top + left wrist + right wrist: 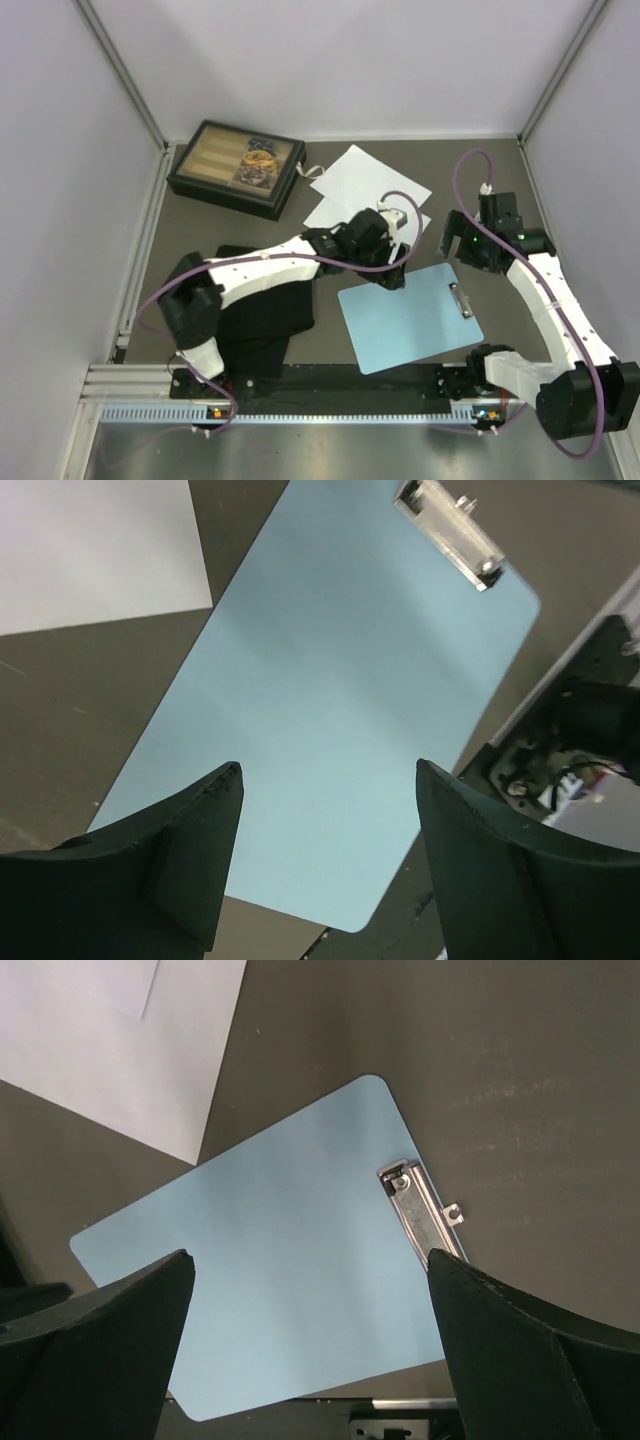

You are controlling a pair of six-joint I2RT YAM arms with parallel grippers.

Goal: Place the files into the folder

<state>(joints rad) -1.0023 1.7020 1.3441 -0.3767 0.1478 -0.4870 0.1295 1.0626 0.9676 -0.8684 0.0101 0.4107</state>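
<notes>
The folder (410, 315), a light-blue board, is laid flat on the counter (500, 180), near its front edge. A small silver clip (461, 300) is fixed at the short edge of the folder that is turned to the right, and nothing is held under it. The files (365, 185), two plain white sheets, are spread overlapping on the counter just beyond the folder's far side; part of them is covered by the left arm.

The left gripper (330, 780) is held above the folder with its jaws set wide and nothing between them. The right gripper (310, 1260) is likewise poised over the folder, jaws wide and empty, with the clip seen close to its right finger.

A black cloth (265, 320) is crumpled to the left of the folder, and a dark box (237, 168) with compartments is placed farther off beyond it, at the back left.

The counter is a matt dark grey-brown, scuffed in places. It is enclosed by pale walls (350, 60), and a metal rail (300, 410) is run along the front.
</notes>
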